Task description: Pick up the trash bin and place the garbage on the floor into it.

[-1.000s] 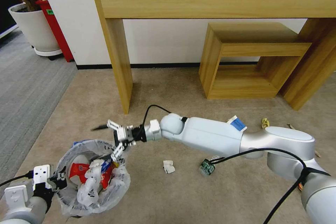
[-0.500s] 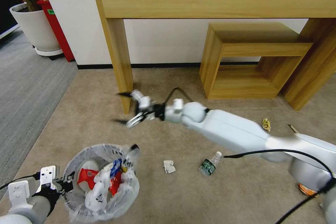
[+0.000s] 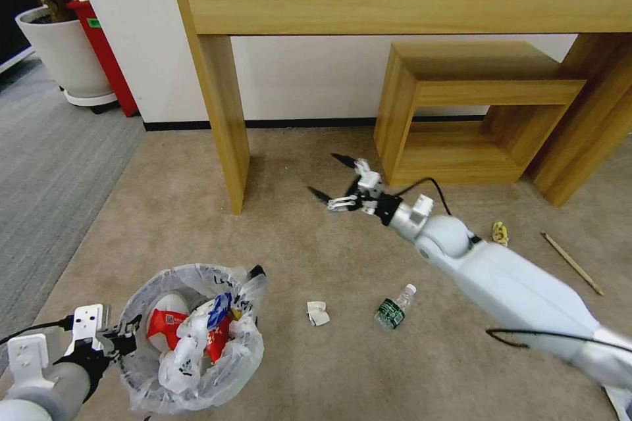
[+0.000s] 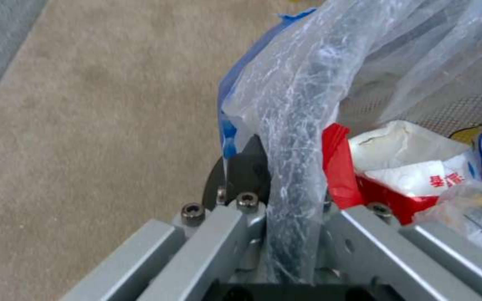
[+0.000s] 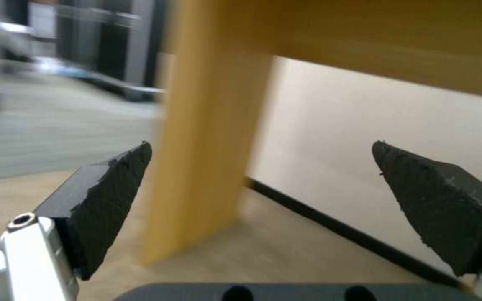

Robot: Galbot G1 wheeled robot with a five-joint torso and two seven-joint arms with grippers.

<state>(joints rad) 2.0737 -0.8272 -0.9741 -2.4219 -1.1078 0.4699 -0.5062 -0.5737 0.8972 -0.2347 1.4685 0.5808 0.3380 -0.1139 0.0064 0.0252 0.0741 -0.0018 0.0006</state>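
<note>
At lower left of the head view, the left gripper (image 3: 122, 337) is clamped on the bag-lined rim of the trash bin (image 3: 197, 335), which holds red wrappers and crumpled paper. The right gripper (image 3: 332, 177) hangs mid-frame, jaws wide and empty. A green-label bottle (image 3: 394, 308), a crumpled paper (image 3: 318, 313), a yellow scrap (image 3: 500, 233) and a wooden stick (image 3: 571, 262) lie on the beige carpet (image 3: 296, 250)

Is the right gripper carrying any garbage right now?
No, the right gripper is open with nothing between its fingers.
</note>
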